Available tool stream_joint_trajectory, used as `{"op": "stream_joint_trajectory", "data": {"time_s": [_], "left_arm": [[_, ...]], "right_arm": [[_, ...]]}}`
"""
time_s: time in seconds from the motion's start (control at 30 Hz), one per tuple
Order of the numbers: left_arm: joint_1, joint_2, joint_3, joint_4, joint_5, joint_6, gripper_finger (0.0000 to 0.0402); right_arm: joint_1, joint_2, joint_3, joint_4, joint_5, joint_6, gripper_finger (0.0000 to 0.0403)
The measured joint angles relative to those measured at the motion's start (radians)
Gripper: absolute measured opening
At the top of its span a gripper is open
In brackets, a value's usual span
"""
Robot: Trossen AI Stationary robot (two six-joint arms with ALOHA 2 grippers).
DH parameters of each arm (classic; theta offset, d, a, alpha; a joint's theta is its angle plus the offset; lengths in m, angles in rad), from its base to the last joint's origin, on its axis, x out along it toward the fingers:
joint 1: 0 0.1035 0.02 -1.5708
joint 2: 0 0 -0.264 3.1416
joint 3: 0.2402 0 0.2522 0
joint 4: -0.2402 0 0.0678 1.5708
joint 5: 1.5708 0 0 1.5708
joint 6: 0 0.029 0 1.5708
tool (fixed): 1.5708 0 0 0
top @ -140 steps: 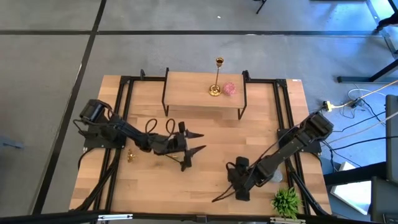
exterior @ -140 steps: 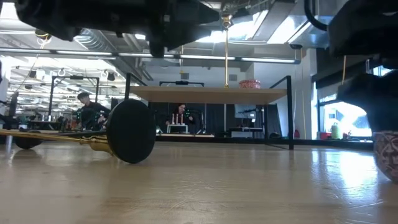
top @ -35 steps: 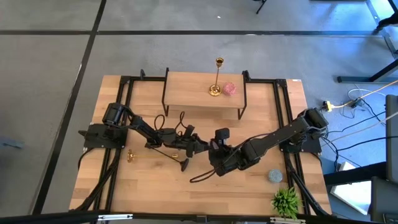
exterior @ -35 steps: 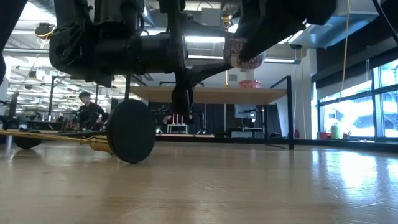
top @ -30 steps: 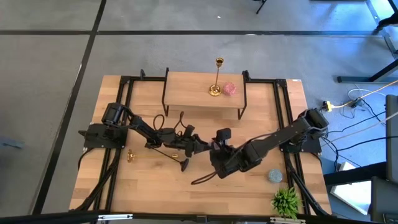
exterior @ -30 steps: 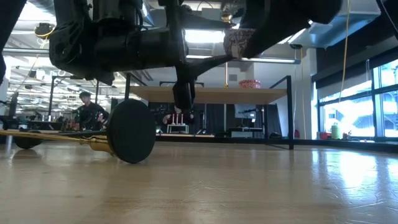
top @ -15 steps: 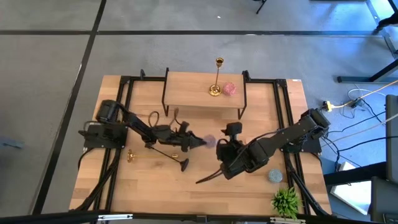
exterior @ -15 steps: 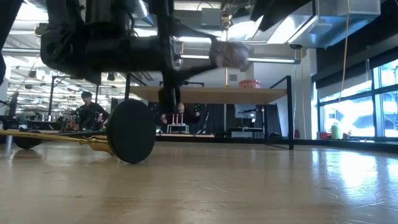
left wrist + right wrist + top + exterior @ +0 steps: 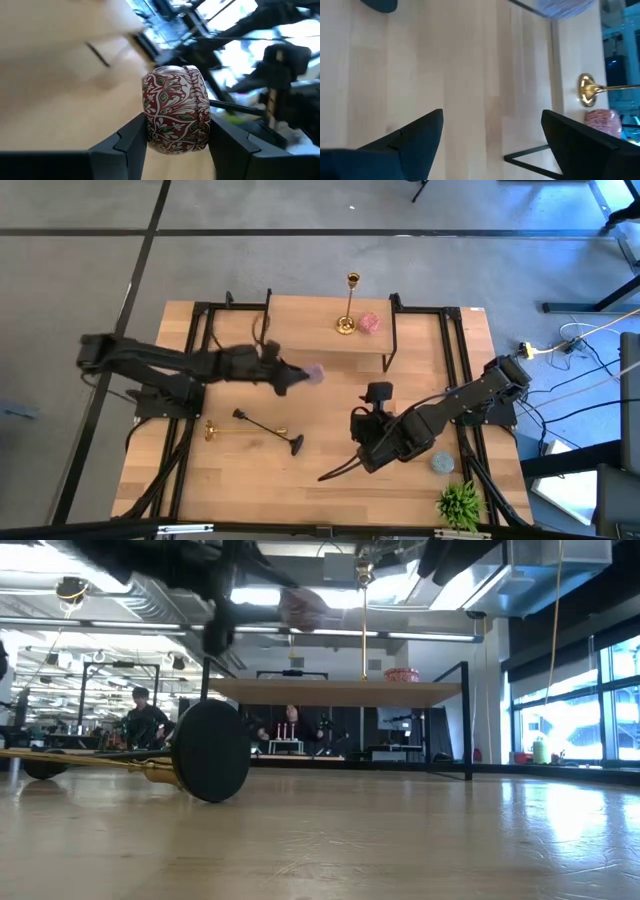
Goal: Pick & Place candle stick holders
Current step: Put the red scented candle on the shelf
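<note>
In the high view the left gripper (image 9: 300, 376) sits just left of frame centre, above the table (image 9: 440, 350), its arm stretching in from the left edge. Its fingers (image 9: 131, 137) are clamped on a small round cup (image 9: 176, 116) with a red, white and green pattern; in the high view that cup (image 9: 315, 373) shows as a pale pink blur at the gripper's tip.

The right gripper (image 9: 358, 442) is right of centre in the lower half of the high view, above bare wood. Its fingers (image 9: 417, 131) stand wide apart and hold nothing.

3 candle holders are visible:
- 1 gold holder (image 9: 347, 308) stands upright on the raised shelf (image 9: 300, 330) at upper centre, with a pink cup (image 9: 369, 323) just beside its base.
- The black holder (image 9: 268, 431) lies on its side on the table, lower left of centre, its round base toward the centre.
- The other gold holder (image 9: 222, 430) lies flat just left of it, its stem running under the black one.

In the low view the black base (image 9: 210, 751) stands on edge at left.

A blue-grey cup (image 9: 441, 464) and a plant (image 9: 461, 503) sit at lower right.
</note>
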Motion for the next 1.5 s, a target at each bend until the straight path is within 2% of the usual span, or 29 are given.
{"op": "stream_joint_trajectory", "data": {"time_s": [0.07, 0.17, 0.23, 0.3, 0.5, 0.6, 0.7, 0.93, 1.1, 1.27, 1.5], "left_arm": [[0.050, -0.065, 0.055, -0.175, 0.003, 0.035, 0.0172], [0.131, -0.114, 0.146, -0.349, 0.040, 0.077, 0.0172], [0.187, -0.116, 0.201, -0.421, 0.112, 0.102, 0.0172], [0.246, -0.101, 0.246, -0.480, 0.227, 0.117, 0.0172], [0.439, 0.015, 0.349, -0.531, 0.579, 0.175, 0.0171], [0.524, 0.102, 0.412, -0.564, 0.690, 0.201, 0.0171], [0.591, 0.211, 0.505, -0.649, 0.758, 0.274, 0.0171], [0.676, 0.477, 0.807, -0.983, 0.749, 0.585, 0.0171], [0.685, 0.609, 0.959, -1.111, 0.692, 0.713, 0.0171], [0.685, 0.679, 1.017, -1.150, 0.694, 0.765, 0.0171], [0.685, 0.692, 1.022, -1.155, 0.707, 0.770, 0.0171]], "right_arm": [[0.000, 0.000, 0.000, 0.001, -0.011, 0.008, 0.0340], [0.000, 0.000, 0.000, 0.003, -0.020, 0.013, 0.0340], [0.000, 0.000, 0.000, 0.004, -0.021, 0.014, 0.0340], [0.000, 0.000, 0.000, 0.004, -0.021, 0.014, 0.0340], [0.000, 0.001, -0.001, 0.006, -0.031, 0.013, 0.0340], [0.000, 0.001, -0.001, 0.005, -0.052, 0.014, 0.0340], [0.000, 0.001, -0.001, 0.003, -0.067, 0.014, 0.0340], [0.000, 0.001, -0.001, 0.003, -0.103, 0.014, 0.0340], [0.000, 0.001, -0.001, 0.003, -0.117, 0.018, 0.0340], [0.000, 0.001, -0.001, 0.006, -0.121, 0.022, 0.0339], [0.000, 0.001, -0.001, 0.008, -0.136, 0.048, 0.0339]]}}
